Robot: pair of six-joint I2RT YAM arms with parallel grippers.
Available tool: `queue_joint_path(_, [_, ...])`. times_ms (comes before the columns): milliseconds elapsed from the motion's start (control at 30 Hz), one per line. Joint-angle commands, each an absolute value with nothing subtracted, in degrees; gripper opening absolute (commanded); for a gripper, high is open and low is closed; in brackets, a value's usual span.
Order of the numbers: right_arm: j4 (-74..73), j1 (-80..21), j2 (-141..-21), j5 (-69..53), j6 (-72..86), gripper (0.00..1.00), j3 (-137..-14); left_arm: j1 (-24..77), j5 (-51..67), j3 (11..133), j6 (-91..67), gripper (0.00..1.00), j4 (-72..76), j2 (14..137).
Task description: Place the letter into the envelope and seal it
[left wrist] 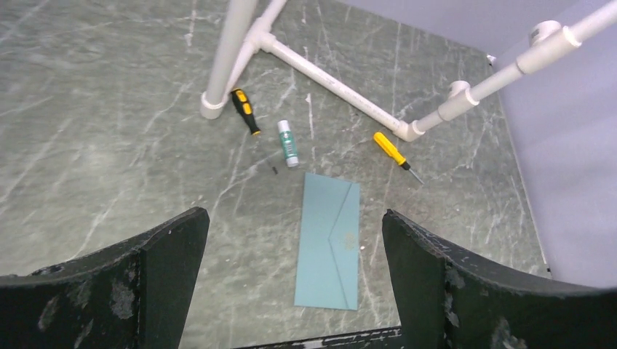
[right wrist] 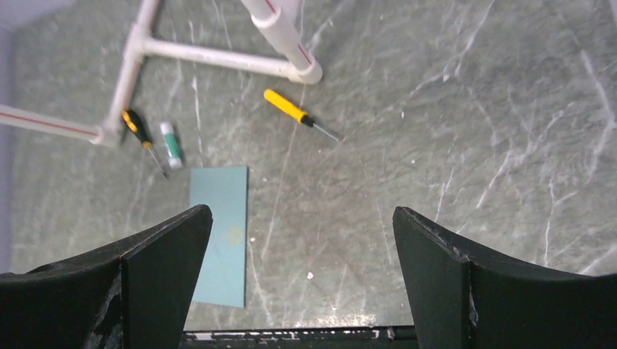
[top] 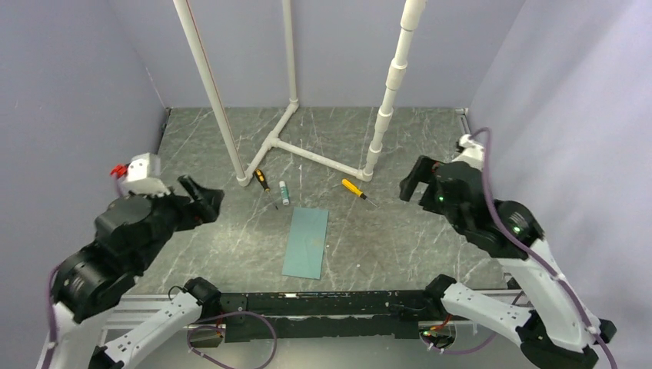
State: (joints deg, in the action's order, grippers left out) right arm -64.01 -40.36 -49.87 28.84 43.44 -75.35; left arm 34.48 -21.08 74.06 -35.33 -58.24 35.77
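Left gripper [left wrist: 291,218] and right gripper [right wrist: 300,212] hover raised, jaws apart, flanking the envelope [top: 306,242].

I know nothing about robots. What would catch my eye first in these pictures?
A pale teal envelope lies flat mid-table, flap folded down, just beyond the arms' bases. Behind it stands a white pipe frame, with a yellow screwdriver, a black-and-yellow screwdriver and a small white-and-green tube lying at its foot. The black left end effector and right end effector hover open on either side, holding nothing.
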Motion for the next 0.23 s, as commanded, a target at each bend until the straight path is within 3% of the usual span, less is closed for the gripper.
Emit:
queue_joint_path(0, [-69.38, -40.30, -46.15, 34.26, 42.75, 1.00, -80.58, 34.58, -24.79, 77.14, -34.10, 0.93, -70.73, 33.77])
queue_joint_path(200, [-66.39, -40.34, -44.03, 28.50, 38.23, 1.00, -82.89, 34.61, -24.50, 78.53, -30.56, 0.93, -72.89, 32.50])
